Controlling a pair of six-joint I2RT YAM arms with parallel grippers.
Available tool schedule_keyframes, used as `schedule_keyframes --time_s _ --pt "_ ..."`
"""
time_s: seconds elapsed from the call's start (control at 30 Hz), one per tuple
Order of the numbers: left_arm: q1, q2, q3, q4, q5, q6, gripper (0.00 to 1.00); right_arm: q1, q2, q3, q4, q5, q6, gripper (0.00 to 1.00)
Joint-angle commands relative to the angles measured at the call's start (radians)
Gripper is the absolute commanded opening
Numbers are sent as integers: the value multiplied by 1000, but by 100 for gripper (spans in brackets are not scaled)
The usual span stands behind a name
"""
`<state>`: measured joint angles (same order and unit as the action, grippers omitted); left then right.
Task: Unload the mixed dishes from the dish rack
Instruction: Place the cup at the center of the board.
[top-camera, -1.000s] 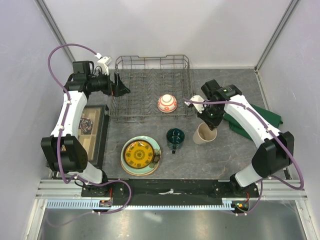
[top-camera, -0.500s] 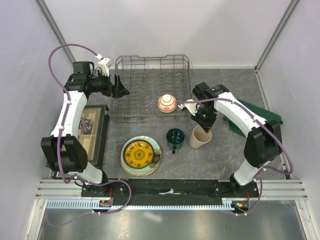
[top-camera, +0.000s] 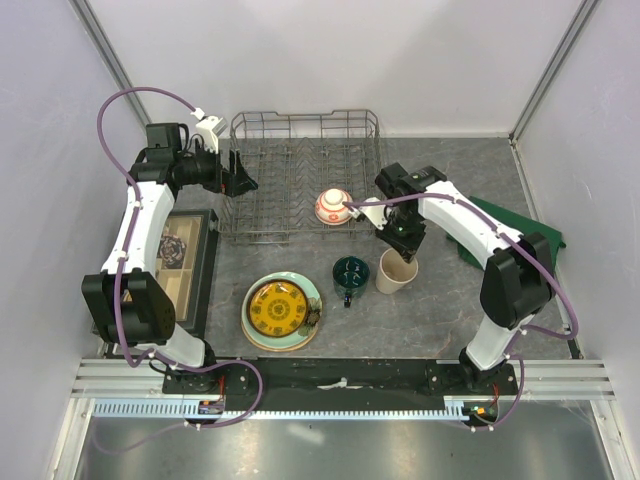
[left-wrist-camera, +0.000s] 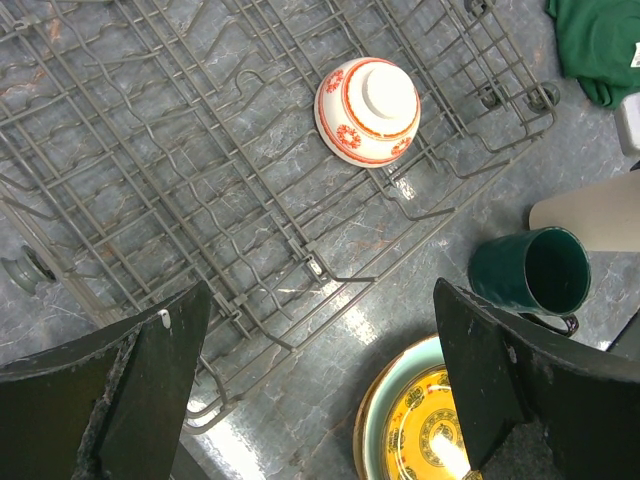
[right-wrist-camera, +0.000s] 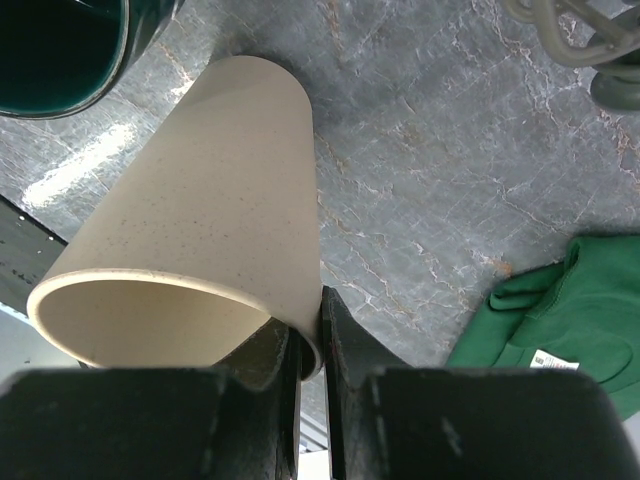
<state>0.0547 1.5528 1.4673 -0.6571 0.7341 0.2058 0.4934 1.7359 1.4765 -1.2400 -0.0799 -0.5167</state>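
Note:
The grey wire dish rack (top-camera: 262, 180) stands at the back with only a red-and-white bowl (top-camera: 334, 206) (left-wrist-camera: 367, 110) in it, upside down near its front right. My left gripper (top-camera: 242, 172) (left-wrist-camera: 320, 390) hangs open over the rack's left edge. My right gripper (top-camera: 405, 246) (right-wrist-camera: 320, 340) is shut on the rim of the tall beige cup (top-camera: 396, 272) (right-wrist-camera: 200, 230), one finger inside and one outside. The cup stands just right of the dark green mug (top-camera: 350, 273) (left-wrist-camera: 530, 272). The small yellow plate (top-camera: 279, 307) lies on the pale-green plate (top-camera: 311, 293) in front of the rack.
A green cloth (top-camera: 520, 235) (right-wrist-camera: 560, 320) lies crumpled at the right. A flat dark-framed tray (top-camera: 203, 262) sits at the left beside my left arm. White walls close in the table on three sides.
My right gripper has carried the beige cup leftward, closer to the green mug. The left arm and the bowl have not moved.

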Motion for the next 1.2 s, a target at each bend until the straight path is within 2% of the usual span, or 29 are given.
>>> schedule_keyframes --time_s 0.0,0.93,1.17 --pt "2 -25 27 2 -2 46 99 10 -1 59 -36 17 7 0" --pt "4 -26 10 4 1 56 99 28 34 48 -72 17 -5 2" --pt "4 -25 8 4 4 53 99 31 37 47 -65 29 -3 15"
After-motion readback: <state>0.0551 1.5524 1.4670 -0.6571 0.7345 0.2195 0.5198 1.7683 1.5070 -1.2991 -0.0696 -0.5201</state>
